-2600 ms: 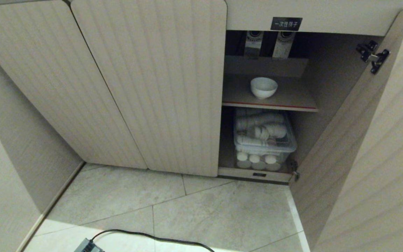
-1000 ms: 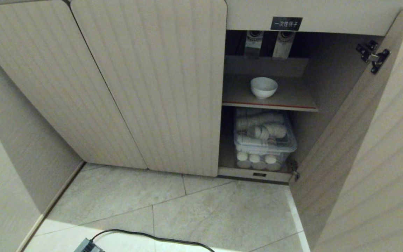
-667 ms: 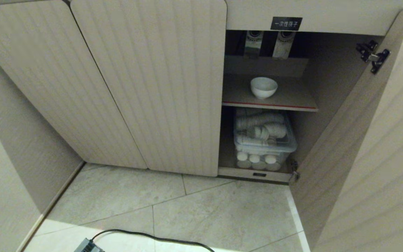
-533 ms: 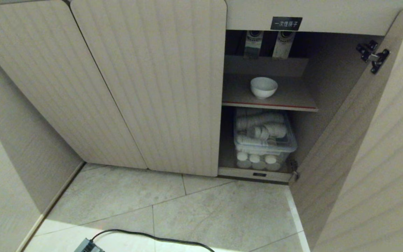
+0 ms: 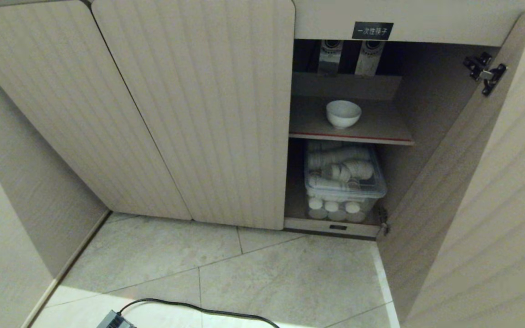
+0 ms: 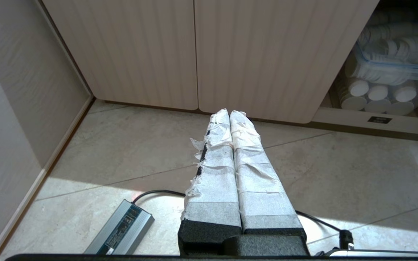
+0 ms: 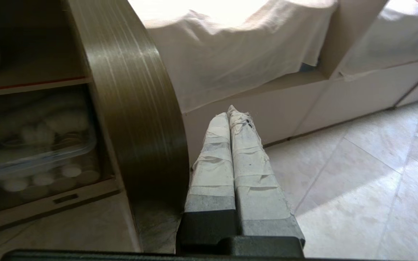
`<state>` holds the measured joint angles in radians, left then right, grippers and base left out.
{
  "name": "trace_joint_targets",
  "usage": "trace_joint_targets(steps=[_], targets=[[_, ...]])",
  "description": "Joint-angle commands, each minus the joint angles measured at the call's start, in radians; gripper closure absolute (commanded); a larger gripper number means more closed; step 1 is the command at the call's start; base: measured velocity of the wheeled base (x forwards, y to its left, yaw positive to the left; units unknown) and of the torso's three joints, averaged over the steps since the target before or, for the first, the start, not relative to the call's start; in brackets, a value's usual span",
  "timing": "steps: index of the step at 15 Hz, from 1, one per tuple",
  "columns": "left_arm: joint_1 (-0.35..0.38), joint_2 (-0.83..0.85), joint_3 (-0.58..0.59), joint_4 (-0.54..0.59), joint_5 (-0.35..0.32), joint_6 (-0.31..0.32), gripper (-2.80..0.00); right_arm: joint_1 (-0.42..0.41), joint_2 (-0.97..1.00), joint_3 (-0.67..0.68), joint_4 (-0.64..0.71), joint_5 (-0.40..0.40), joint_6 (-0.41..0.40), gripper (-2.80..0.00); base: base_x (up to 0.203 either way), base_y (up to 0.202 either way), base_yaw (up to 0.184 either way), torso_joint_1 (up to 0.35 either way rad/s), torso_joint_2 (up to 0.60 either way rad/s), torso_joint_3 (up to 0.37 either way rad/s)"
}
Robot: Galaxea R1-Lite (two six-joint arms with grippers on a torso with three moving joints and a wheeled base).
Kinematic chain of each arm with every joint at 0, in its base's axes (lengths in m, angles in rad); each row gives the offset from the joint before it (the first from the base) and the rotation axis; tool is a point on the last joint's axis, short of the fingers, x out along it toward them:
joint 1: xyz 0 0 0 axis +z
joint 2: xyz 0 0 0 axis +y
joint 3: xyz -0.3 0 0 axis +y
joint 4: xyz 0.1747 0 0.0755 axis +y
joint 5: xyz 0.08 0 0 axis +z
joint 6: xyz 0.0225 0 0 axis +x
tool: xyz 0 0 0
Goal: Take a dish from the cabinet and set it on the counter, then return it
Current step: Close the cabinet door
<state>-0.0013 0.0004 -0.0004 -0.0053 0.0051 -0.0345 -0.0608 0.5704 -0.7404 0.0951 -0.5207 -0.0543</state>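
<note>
cabinet: right-hand door swung open, red-edged shelf exposed.
dish: upright on that shelf, alone, nothing touching it.
handling: likely light, rigid, glossy, so slippery and breakable; pinching the rim wall looks safest.
right gripper: fingers pressed together, empty, outside the open door.
left gripper: fingers together, empty, over the floor.
</note>
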Motion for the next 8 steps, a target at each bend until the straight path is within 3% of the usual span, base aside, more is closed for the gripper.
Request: trace_joint_targets(steps=[1,8], targets=[[0.0,0.0,-0.001,-0.001,0.001,-0.001,0.0,0.05,-0.019,0.0,0.0,0.02,0.0,0.0,0.0,0.0,0.0,0.0,0.0,0.0],[0.0,0.0,0.0,-0.001,0.001,-0.001,0.0,0.19,-0.075,0.001,0.072,0.074,-0.001,0.0,0.0,0.0,0.0,0.0,0.0,0.0]])
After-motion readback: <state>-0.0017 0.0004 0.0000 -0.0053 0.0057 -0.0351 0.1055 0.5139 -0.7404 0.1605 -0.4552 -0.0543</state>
